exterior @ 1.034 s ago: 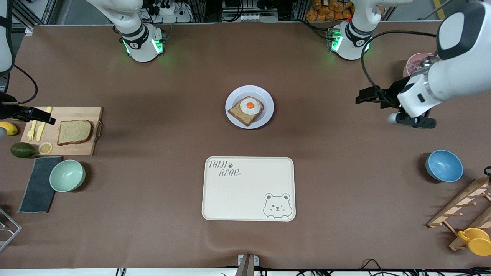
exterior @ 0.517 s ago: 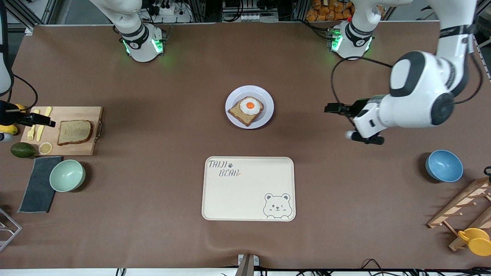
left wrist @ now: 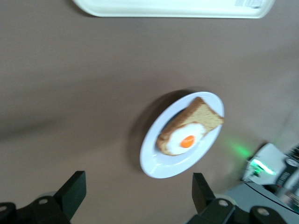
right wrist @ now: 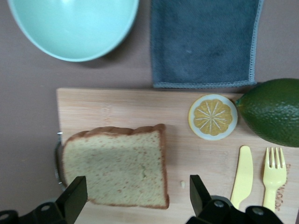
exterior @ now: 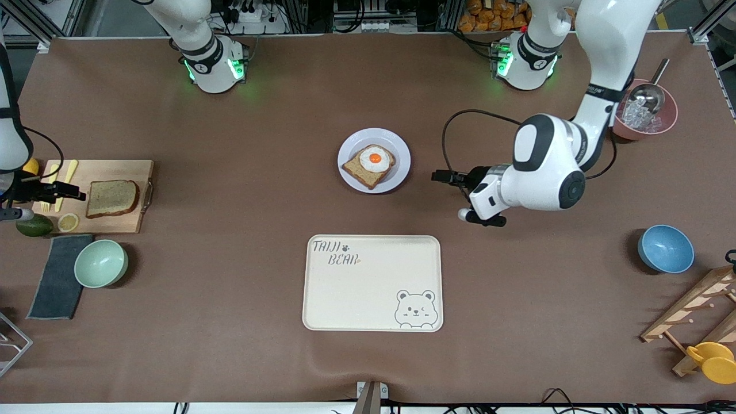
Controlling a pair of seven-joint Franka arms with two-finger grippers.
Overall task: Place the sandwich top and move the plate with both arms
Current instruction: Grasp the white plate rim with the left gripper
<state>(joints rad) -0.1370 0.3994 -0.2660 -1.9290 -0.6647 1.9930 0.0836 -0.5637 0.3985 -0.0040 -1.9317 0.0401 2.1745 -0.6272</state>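
Sandwich top (exterior: 112, 198) lies flat on the cutting board (exterior: 123, 221) at the desk's right-arm edge; it looks light, soft and crushable, so pinch gently across opposite crusts. Right end effector (right wrist: 135, 198) hovers over it, fingers spread. Plate (exterior: 401, 170) at desk centre looks rigid and thin-rimmed; left end effector (left wrist: 139, 198) is near it, also spread.

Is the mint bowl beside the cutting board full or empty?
Empty: the mint bowl shows only its smooth bare inside, in both the front and right wrist views.

"TAIJI BEAR" is printed in dark letters, with a paw mark, on the cream rectangular tray (exterior: 372, 283), at the corner diagonal to its bear drawing. Nothing else can be read.
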